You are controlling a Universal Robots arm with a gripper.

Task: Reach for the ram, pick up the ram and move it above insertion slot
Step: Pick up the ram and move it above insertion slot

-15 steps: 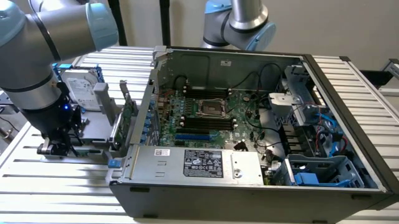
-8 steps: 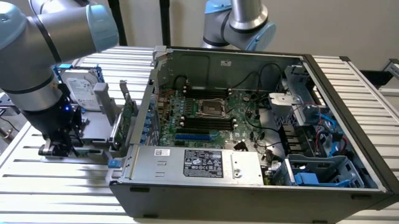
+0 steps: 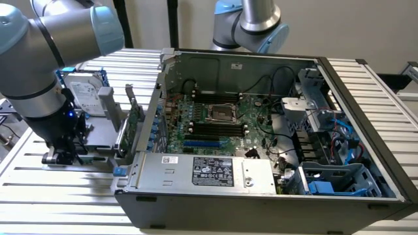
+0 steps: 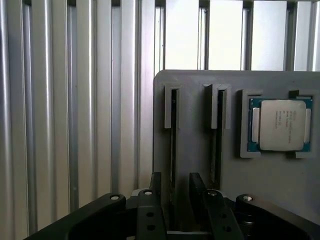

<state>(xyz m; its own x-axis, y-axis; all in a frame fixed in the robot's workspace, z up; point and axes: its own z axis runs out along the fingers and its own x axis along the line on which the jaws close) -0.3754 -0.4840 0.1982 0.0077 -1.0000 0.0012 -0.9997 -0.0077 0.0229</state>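
Wrist view: ram stands edge-up, long axis running between open jaws.

place: robotics lab | evidence: robot arm; opened computer case; slatted aluminium bench

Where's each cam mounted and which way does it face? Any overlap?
Exterior view: off the arm, raised, looking down on the open computer case and slatted table; arm and hand at the exterior view's left.
Wrist view: on the wrist, looking down past the open hand at the grey holder and CPU.
Shared: hand, grey holder, slatted table.
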